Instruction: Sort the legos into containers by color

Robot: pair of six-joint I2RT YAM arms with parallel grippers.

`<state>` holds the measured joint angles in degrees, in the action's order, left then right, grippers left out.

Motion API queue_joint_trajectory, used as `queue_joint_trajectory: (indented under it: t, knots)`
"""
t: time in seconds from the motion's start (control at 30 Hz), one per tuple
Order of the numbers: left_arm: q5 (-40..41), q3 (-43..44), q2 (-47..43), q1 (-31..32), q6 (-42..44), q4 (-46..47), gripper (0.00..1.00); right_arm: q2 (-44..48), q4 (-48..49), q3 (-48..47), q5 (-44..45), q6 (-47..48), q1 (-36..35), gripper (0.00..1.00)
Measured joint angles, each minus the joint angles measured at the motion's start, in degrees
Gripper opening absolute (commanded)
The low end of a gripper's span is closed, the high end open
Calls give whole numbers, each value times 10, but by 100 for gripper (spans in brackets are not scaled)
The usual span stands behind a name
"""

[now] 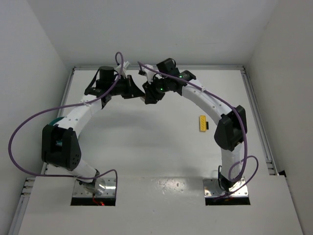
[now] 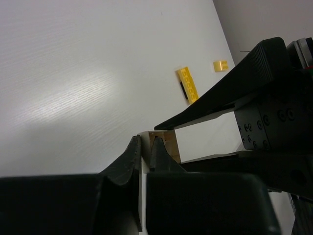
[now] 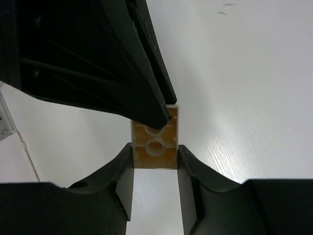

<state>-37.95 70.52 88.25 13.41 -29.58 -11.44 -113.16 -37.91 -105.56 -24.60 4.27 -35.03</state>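
**A:** What is taking up most of the top view?

**B:** The white table [image 1: 146, 147] is filling it. The left arm [image 1: 73, 117] and right arm [image 1: 210, 105] are arching in from the near edge and meeting over its far middle.

**A:** And the container?

**B:** The teal bowl [image 1: 55, 121] is sitting at the left side, mostly hiding behind the left arm. Only a sliver is showing, so I cannot tell what is lying in its compartments.

**A:** What are the pincers doing?

**B:** The right gripper [image 3: 155, 149] is clamping a pale brick [image 3: 155, 139] by its two long sides, with the hollow underside facing the wrist camera. The left gripper [image 2: 145, 142] is meeting the same brick from the opposite side, its fingers drawn together and pinching the brick's end. Both are gripping one brick between the two wrists. It is not touching the table.

**A:** Are any other bricks showing?

**B:** A long yellow brick [image 1: 202, 124] is lying flat on the table just inside the right arm's curve, well apart from the bowl. A small yellow brick [image 2: 220, 65] is sitting near it, showing only in the left wrist view.
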Motion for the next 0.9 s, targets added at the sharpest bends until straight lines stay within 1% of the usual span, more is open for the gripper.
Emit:
queue_joint_trajectory:
  t: [0.03, 0.07, 0.2, 0.23, 0.33, 0.43, 0.5, 0.6, 0.73, 0.9]
  knots:
    - [0, 0, 0, 0, 0, 1, 0, 0, 0, 0, 2, 0, 0, 28]
    - [0, 0, 0, 0, 0, 1, 0, 0, 0, 0, 4, 0, 0, 32]
    - [-4, -7, -1, 0, 4, 6, 0, 0, 4, 2, 5, -2, -1, 59]
    - [-5, -12, -2, 1, 7, 4, 0, 2, 10, 6, 5, -1, -1, 63]
    - [-1, -19, -7, 2, 16, -7, 0, 19, 24, 30, 6, 7, 2, 65]
    - [10, -20, -13, -4, 31, -19, 0, 49, 26, 73, 6, 19, 5, 70]
    - [20, -17, -16, -15, 43, -29, 0, 80, 32, 121, 10, 30, 9, 73]
    - [42, 0, -17, -45, 65, -50, 0, 123, 34, 187, 23, 43, 11, 74]
    - [97, 14, -35, -86, 109, -84, 0, 141, 34, 230, 38, 50, 19, 74]
    - [189, 15, -99, -127, 186, -170, 0, 137, 28, 250, 56, 65, 41, 74]
